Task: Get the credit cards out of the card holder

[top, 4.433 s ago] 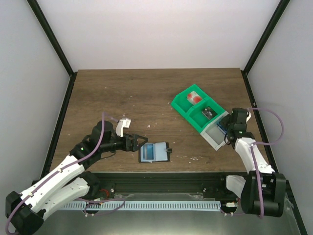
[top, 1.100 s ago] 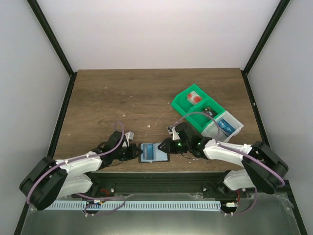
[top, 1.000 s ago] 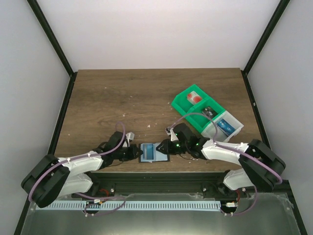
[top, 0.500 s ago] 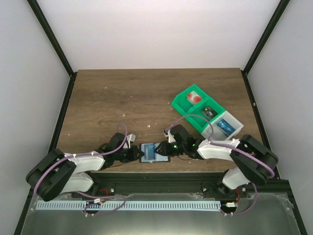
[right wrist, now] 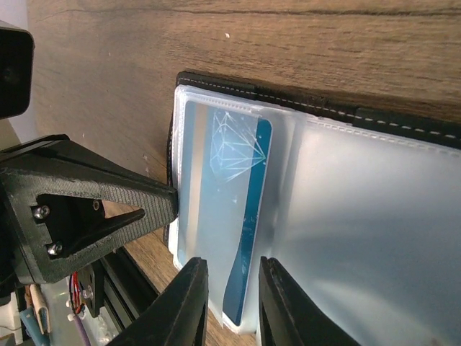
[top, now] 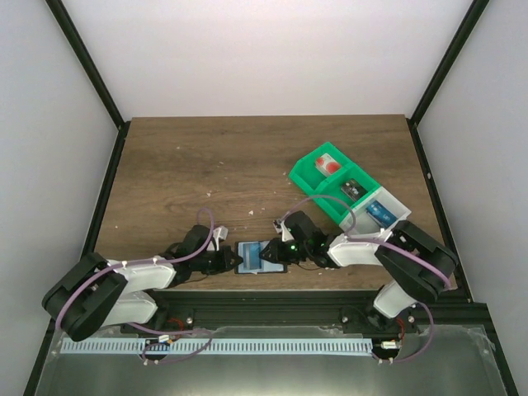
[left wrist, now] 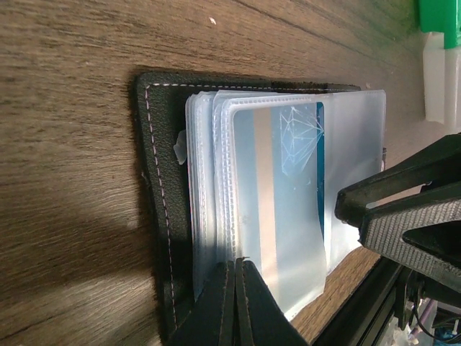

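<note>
One open black bifold card holder [top: 261, 257], touched at left edge by clenched left gripper [left wrist: 235, 265]; one sleeved blue plastic card [right wrist: 225, 209] straddled by parted right gripper [right wrist: 232, 265].

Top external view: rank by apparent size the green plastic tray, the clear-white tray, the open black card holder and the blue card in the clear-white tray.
1. Green plastic tray.
2-3. Clear-white tray and open black card holder: look alike, holder partly hidden; not ranked.
4. Blue card in the clear-white tray.
</note>
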`<control>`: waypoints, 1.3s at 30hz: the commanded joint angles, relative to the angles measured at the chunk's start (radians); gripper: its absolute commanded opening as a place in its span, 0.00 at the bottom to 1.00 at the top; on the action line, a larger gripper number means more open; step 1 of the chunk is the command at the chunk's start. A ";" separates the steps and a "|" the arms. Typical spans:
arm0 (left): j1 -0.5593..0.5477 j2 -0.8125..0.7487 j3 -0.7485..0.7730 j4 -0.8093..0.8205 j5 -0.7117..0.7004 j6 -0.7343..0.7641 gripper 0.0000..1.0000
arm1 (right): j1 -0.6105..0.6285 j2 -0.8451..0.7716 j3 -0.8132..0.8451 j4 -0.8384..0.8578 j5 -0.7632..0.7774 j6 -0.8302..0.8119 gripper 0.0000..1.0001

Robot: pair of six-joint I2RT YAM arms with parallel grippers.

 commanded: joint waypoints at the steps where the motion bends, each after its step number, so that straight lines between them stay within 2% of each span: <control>1: -0.001 -0.004 -0.020 -0.011 0.001 -0.003 0.00 | 0.009 0.025 0.017 0.051 -0.021 0.019 0.21; 12: -0.001 -0.003 -0.029 0.007 0.011 -0.012 0.00 | 0.009 0.056 0.015 0.077 -0.017 0.028 0.15; 39: -0.001 -0.006 -0.034 0.006 0.012 -0.012 0.00 | 0.009 0.100 0.015 0.117 -0.039 0.041 0.12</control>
